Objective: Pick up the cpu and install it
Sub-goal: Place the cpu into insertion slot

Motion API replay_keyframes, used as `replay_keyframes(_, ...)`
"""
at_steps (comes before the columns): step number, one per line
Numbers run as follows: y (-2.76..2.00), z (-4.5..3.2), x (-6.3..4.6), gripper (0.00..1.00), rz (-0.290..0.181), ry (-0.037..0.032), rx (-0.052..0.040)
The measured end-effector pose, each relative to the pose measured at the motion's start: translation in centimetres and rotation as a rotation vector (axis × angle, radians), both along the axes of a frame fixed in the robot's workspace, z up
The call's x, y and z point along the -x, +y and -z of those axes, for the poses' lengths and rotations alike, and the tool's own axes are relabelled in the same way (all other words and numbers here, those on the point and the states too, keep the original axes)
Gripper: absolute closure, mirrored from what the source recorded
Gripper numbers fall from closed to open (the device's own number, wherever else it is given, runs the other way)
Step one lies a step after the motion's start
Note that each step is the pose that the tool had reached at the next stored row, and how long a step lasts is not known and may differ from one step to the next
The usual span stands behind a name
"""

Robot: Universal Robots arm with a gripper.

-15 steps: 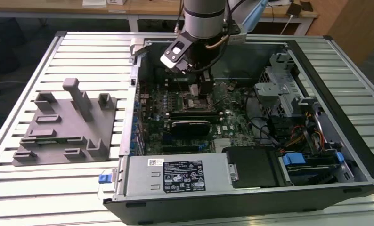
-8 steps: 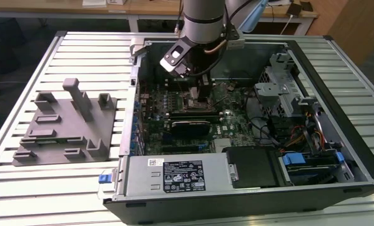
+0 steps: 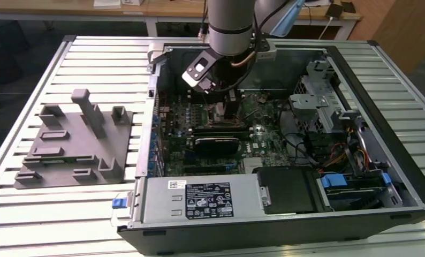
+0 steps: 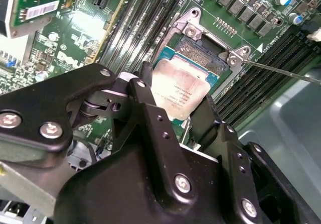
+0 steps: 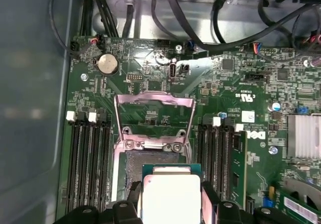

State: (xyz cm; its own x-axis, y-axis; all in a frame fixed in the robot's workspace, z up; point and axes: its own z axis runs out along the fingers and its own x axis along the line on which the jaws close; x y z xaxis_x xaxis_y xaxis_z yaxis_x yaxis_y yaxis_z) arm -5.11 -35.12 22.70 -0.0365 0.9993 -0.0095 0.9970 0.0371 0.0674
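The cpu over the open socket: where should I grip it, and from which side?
Grip the cpu by two opposite thin edges, coming from above its flat metal top. It is a thin square plate, so only the rim offers grip faces, and its underside must stay free for the socket. The hand holds it so, fingers on opposite edges.

At the top of the exterior view, the arm (image 3: 230, 21) is a smooth silver-grey cylinder with a darker ring near its lower end. A pale blue cap (image 3: 289, 15) sits on the exterior view's right of it, and black cables (image 3: 270, 24) loop past. A silver camera mount (image 3: 198, 70) with a black face is fixed below. In the second wrist view the gripper (image 4: 174, 91) is matte black, with blocky links joined by silver screws (image 4: 182, 183) and two narrow fingers (image 4: 150, 113) dotted with small holes.
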Motion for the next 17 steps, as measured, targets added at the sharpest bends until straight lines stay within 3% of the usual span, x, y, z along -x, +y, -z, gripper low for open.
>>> replay_keyframes(5,0.1,0.86,0.0,0.46,0.0,0.003,-0.0001)
replay_keyframes(17,0.43,1.78,-0.1,0.46,0.036,0.0039,0.0)
